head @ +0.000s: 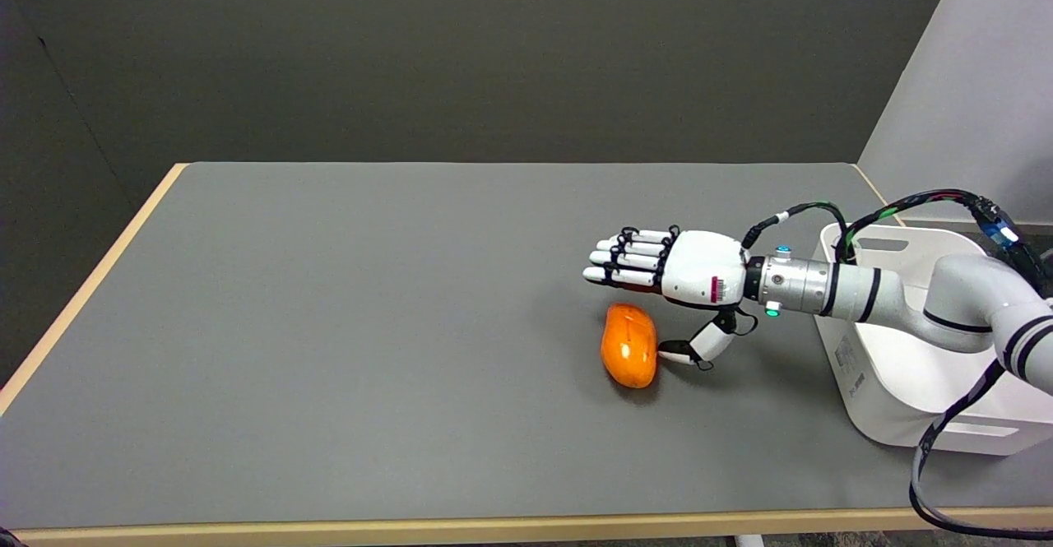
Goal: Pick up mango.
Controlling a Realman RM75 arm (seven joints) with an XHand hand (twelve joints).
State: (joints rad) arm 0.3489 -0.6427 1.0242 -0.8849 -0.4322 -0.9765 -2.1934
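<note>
An orange mango lies on the grey table, right of centre. My right hand hovers just behind and to the right of it, palm down, fingers stretched out to the left. The thumb reaches down beside the mango's right end and looks to touch it. Nothing is held in the hand.
A white bin stands at the table's right edge, under my right forearm. Black cables hang from the arm past the bin's front. The table has a light wooden rim; a dark wall stands behind it.
</note>
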